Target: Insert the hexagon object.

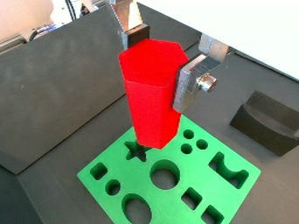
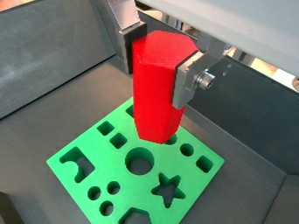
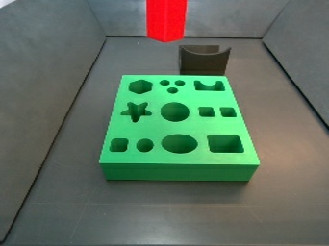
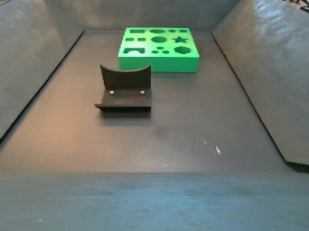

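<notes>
- Close under the wrist, your claw [image 1: 163,63] is clamped on the hexagon object [image 1: 152,92]: both wrist views show a silver finger plate [image 2: 193,77] pressed flat against a side of the red peg, which hangs upright, well above the green block [image 1: 176,179].
- Below it, the peg's lower end covers part of the block's top, so you can't see from the wrist which hole lies directly under it; the hexagonal hole shows, partly cut off, at the bottom edge of the second wrist view.
- Farther out, a side view shows only the peg's bottom portion [image 3: 166,19] at the frame's upper edge, with the claw itself cut off, beyond the block's [image 3: 178,125] far edge and near the dark grey holder [image 3: 205,58].
- Risks, as I judge them: if you descend without matching the peg's flats to the hole's sides, its edges may catch on the rim and jam or tilt it in your grip; choosing a neighbouring hole is the other danger.
- Farthest, the remaining side view shows block [image 4: 161,48] and holder [image 4: 125,90] on the dark surface [image 4: 182,153], but neither peg nor claw.
</notes>
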{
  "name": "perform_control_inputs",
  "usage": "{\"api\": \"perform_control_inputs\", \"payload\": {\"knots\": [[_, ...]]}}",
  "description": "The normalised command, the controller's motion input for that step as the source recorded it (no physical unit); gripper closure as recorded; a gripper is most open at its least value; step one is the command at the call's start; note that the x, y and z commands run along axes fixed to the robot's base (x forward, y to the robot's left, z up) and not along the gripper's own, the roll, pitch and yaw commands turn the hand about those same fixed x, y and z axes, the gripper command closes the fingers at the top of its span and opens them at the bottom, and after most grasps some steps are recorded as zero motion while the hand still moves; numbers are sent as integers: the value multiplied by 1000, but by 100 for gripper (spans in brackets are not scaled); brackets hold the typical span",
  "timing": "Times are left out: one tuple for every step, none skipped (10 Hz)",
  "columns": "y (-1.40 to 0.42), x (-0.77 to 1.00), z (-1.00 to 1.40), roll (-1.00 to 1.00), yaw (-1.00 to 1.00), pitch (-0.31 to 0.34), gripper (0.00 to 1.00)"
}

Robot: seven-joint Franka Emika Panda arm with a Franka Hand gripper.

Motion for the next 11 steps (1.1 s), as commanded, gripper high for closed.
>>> {"api": "perform_control_inputs", "payload": {"knots": [[0, -6, -263, 16, -1000, 3, 100], [0, 0, -257, 14, -1000, 0, 100], [0, 0, -257, 14, -1000, 0, 100], [77, -46, -374, 41, -886, 59, 100], [251, -29, -326, 0, -740, 27, 100], [329, -57, -363, 0, -663, 40, 100], [343, -49, -394, -19, -620, 24, 100], [383, -63, -451, -86, -514, 0, 100], [277, -43, -503, -124, -580, 0, 100], [346, -71, -540, -153, -486, 0, 100], [546, -86, -446, -84, 240, -143, 100]]}}
